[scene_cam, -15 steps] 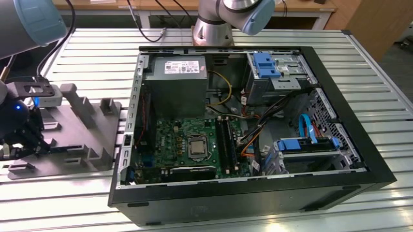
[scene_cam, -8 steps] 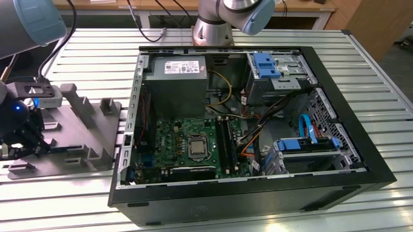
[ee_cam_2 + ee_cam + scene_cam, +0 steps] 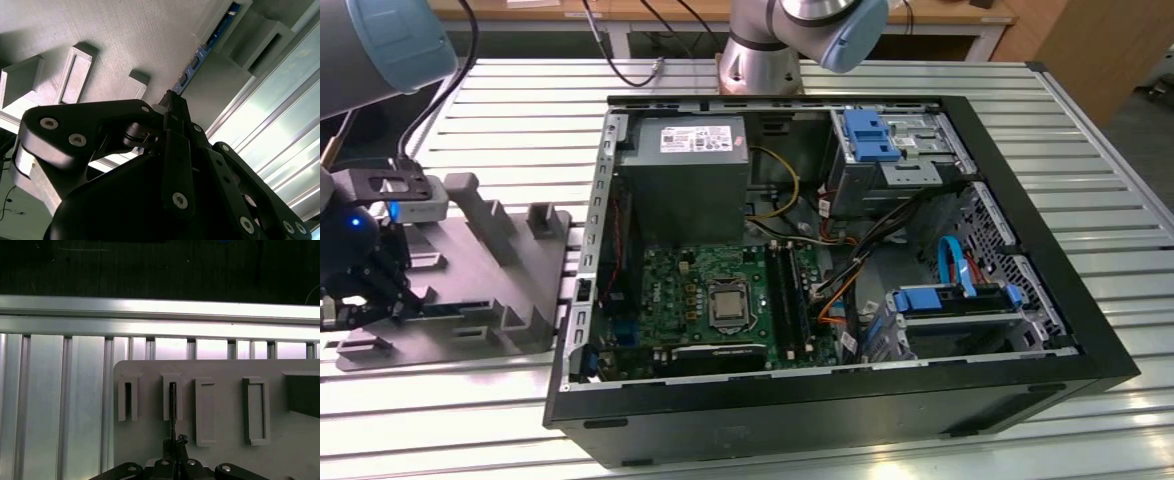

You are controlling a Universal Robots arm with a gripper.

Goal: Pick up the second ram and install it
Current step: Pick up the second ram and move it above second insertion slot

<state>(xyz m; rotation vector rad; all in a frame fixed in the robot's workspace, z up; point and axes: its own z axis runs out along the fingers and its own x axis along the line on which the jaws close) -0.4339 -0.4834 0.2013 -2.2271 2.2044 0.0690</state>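
Blue second ram [image 3: 196, 59] edgewise in tray [image 3: 225, 375]

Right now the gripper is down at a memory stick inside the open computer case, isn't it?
Not inside the case. The exterior view shows the gripper down at the grey tray beside the open computer case, at a memory stick standing in that tray.

— Any room round the tool [image 3: 173, 444]?
— Tight. In the first wrist view, slotted posts [image 3: 127, 397] and hollow blocks [image 3: 205, 412] of the grey tray [image 3: 520, 285] stand just ahead of it. Beyond the tray's edge, bare worktop [image 3: 494, 110] slats lie open.
— And the computer case [image 3: 854, 400]?
— Open on top, its wall just beside the tray. The power supply [image 3: 687, 170], drive cage [image 3: 894, 140] and loose cables [image 3: 854, 255] crowd around the motherboard [image 3: 707, 290].
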